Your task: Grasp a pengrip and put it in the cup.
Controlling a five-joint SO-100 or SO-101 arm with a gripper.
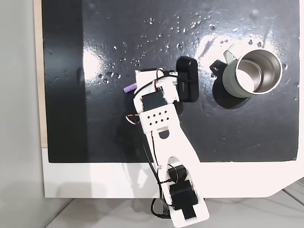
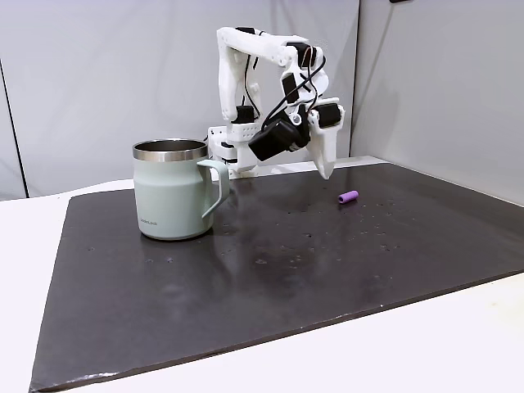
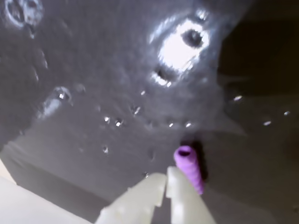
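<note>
Wrist view: the white two-finger gripper is seen closed and empty at lower centre, with the tiny light-purple ribbed rubbery pengrip lying on the black mat just right of its tips.

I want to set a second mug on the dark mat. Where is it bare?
Bare: the front half of the mat, nearer the camera than the cup and pengrip. Crowded: the back strip, where the gripper hangs between them.
</note>
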